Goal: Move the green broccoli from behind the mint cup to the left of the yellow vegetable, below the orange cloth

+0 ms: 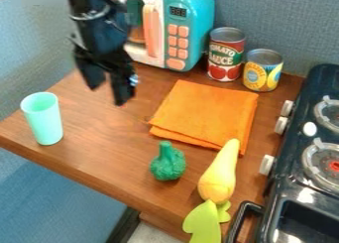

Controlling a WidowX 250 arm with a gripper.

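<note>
The black gripper (111,92) hangs over the back left of the wooden counter, in front of the toy microwave, with its two fingers apart and nothing between them. A mint green cup (43,119) stands upright to its lower left, near the counter's left edge. To the gripper's right lies a folded orange cloth (205,113). Green toy broccoli (167,161) sits in front of the cloth, its stem pointing up in the view. Beside it lies a yellow toy corn (220,175) with light green leaves, its tip touching or overlapping the cloth's front edge.
A teal and white toy microwave (189,26) stands at the back. Right of it are a tomato sauce can (226,54) and a shorter yellow-labelled can (263,70). A dark toy stove (317,152) with white knobs and a black handle lines the right side.
</note>
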